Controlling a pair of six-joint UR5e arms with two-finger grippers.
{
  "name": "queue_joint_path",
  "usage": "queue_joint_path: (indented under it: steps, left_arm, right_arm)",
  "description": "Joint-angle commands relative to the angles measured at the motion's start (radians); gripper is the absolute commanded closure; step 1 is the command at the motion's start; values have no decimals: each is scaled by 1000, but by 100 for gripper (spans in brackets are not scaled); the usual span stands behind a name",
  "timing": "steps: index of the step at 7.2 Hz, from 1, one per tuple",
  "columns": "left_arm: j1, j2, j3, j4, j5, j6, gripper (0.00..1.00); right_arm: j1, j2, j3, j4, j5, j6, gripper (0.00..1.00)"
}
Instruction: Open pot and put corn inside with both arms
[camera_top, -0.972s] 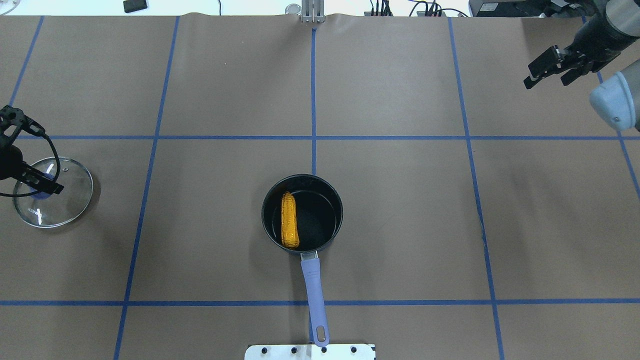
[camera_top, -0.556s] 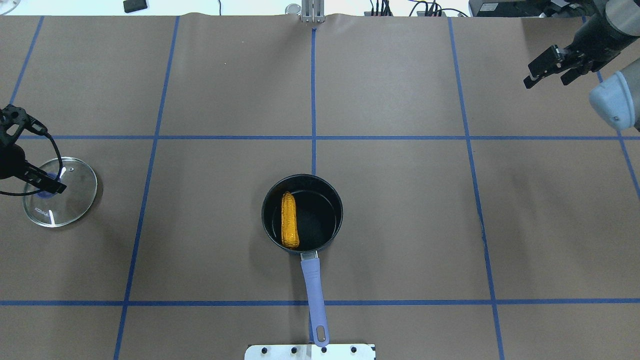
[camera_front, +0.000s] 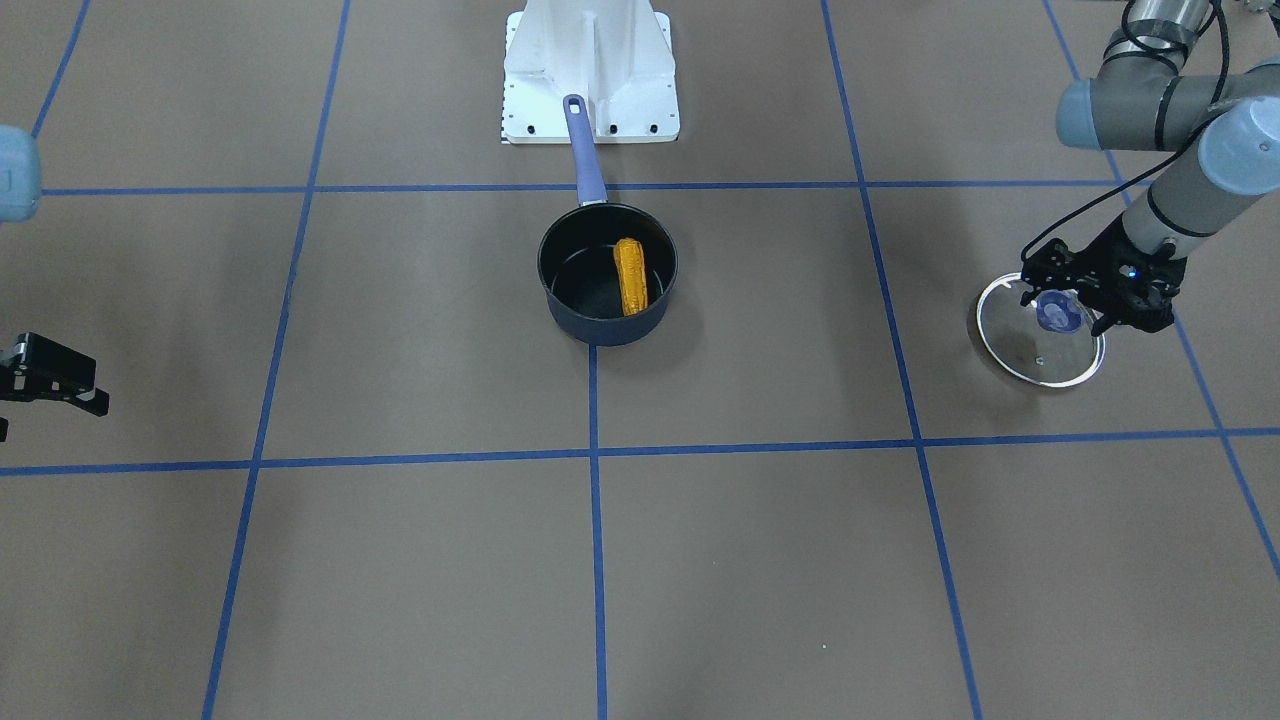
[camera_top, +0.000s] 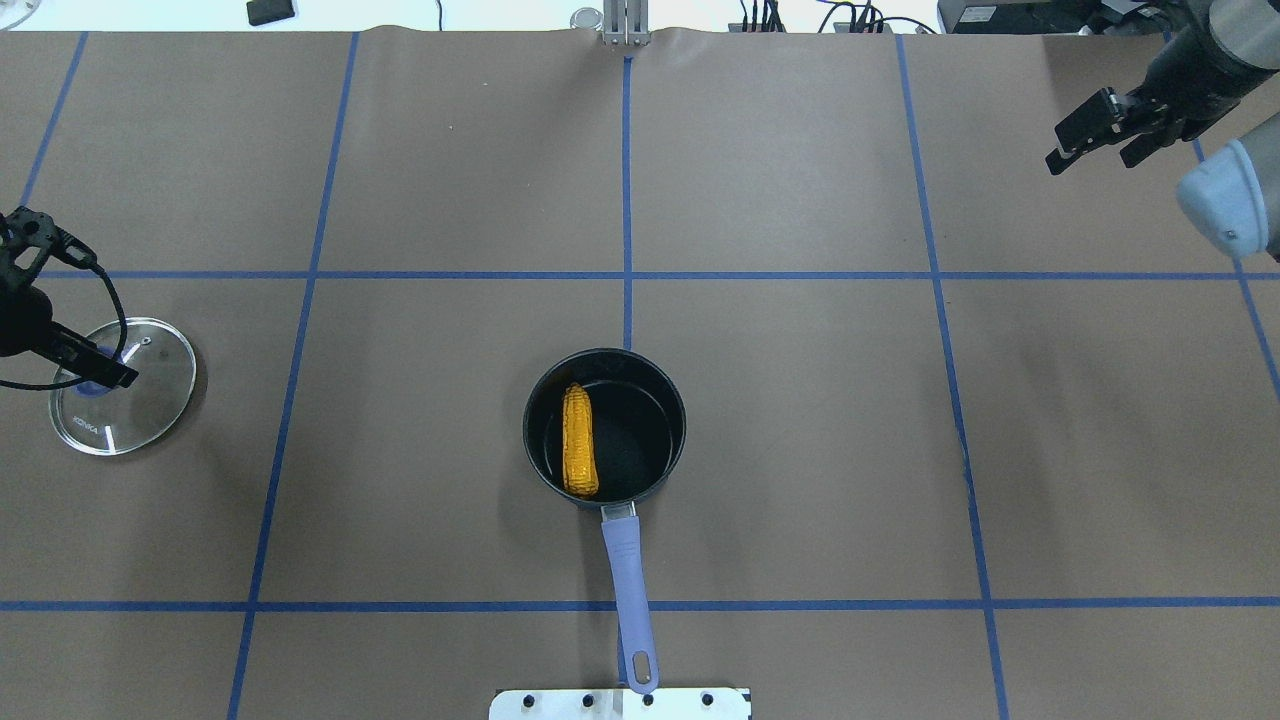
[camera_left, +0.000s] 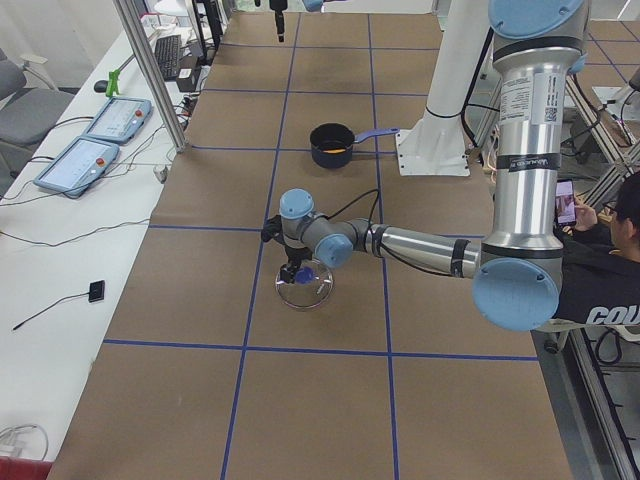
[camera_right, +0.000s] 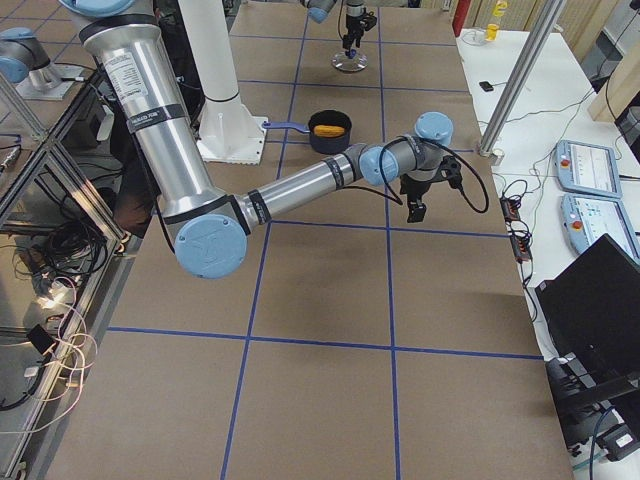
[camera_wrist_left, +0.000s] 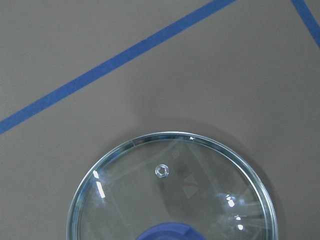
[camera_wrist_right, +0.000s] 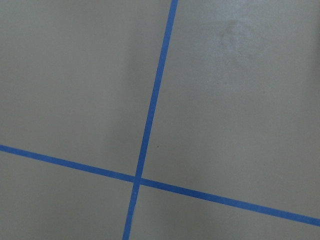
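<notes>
Brown table, "KONKA" on glass lid

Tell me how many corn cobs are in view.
1. The corn lies inside the open pot, against its wall on the robot's left side. No cob shows under the clear lid, far off to the robot's left.

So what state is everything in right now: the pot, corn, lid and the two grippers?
pot: upright, open, corn inside.
corn: lying in the pot along its wall.
lid: off the pot, knob up, far out on the robot's left.
left gripper: open, empty, above the lid's knob.
right gripper: open, empty, far from the pot.
</notes>
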Motion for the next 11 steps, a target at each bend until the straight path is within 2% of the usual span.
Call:
queue_joint_path:
  steps: [1, 2, 3, 5, 7, 8, 11]
  left_arm:
    - [-74, -25, 0, 12, -32, 9, 0]
    - [-172, -40, 11, 53, -160, 74, 0]
    - [-249, -57, 11, 121, -212, 172, 1]
    - [-390, -51, 57, 190, -214, 399, 0]
    - [-499, -44, 155, 196, -215, 568, 0]
    - [-522, -39, 160, 195, -209, 573, 1]
    - [-572, -18, 180, 181, -208, 575, 1]
  right_arm:
    - [3, -23, 0, 0, 2, -1, 0]
    - [12, -49, 0, 5, 3, -2, 0]
    - [18, -61, 0, 11, 3, 2, 0]
    - [45, -101, -2, 17, 7, -18, 0]
    - [82, -109, 0, 9, 10, -21, 0]
    - [101, -115, 0, 2, 12, -20, 0]
    - [124, -224, 5, 18, 10, -43, 0]
